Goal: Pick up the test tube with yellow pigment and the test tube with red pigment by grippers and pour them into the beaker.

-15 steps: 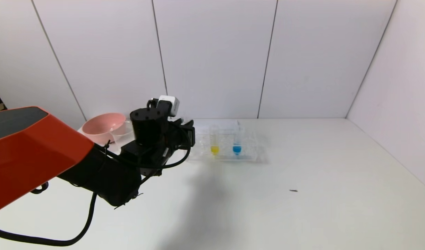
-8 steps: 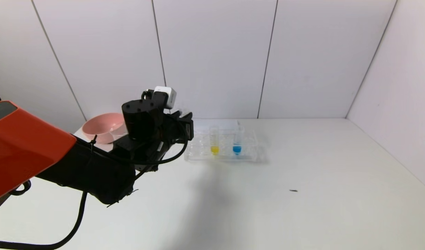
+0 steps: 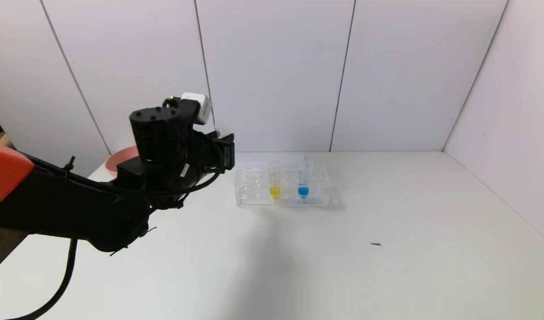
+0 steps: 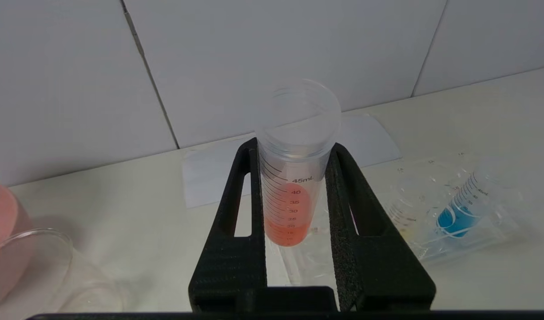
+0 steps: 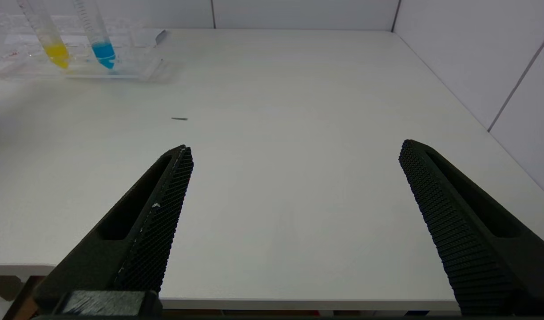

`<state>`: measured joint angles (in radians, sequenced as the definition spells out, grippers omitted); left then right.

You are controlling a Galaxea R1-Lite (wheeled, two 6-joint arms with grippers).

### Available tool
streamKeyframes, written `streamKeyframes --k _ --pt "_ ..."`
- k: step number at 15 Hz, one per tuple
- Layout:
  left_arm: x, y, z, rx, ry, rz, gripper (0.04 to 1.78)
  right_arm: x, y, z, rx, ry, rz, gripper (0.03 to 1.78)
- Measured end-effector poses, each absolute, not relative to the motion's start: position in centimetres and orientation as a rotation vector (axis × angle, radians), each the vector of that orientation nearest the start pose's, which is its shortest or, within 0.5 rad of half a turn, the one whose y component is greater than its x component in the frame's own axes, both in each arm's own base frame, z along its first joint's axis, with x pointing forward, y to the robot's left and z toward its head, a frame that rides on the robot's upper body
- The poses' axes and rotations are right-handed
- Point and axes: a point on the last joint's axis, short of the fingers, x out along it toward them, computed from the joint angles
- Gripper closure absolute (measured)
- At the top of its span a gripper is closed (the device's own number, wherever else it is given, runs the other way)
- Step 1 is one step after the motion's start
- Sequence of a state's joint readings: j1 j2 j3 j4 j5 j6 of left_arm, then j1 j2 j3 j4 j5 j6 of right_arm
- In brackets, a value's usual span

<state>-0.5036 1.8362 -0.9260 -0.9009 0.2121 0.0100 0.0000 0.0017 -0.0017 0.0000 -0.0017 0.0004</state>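
L pincer (image 4: 294, 146) pinching red tube (image 4: 289, 195); beaker (image 4: 41, 266) near pink bowl (image 3: 116, 161); R pincer (image 5: 294, 151) spread.

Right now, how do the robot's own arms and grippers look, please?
The left arm is black with an orange shell near the shoulder, and black cables run along it, tied on. Its wrist is a black cylinder with a small white block on top. The left gripper has two flat black fingers with long slots and rough inner pads. The right gripper has the same black, slotted, textured fingers.
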Motion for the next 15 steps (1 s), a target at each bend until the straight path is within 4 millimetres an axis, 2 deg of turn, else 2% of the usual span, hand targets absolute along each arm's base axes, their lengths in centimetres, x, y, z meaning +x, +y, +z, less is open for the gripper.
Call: streamKeyframes --k 8,15 --pt "30.9 -11.3 23.2 0.017 0.006 -0.184 1.39 -2.3 0.0 7.6 0.000 0.000 -0.002 0.11" --pt "31.4 -7.3 24.4 0.019 0.015 -0.092 1.39 -2.3 0.0 7.6 0.000 0.000 -0.002 0.11"
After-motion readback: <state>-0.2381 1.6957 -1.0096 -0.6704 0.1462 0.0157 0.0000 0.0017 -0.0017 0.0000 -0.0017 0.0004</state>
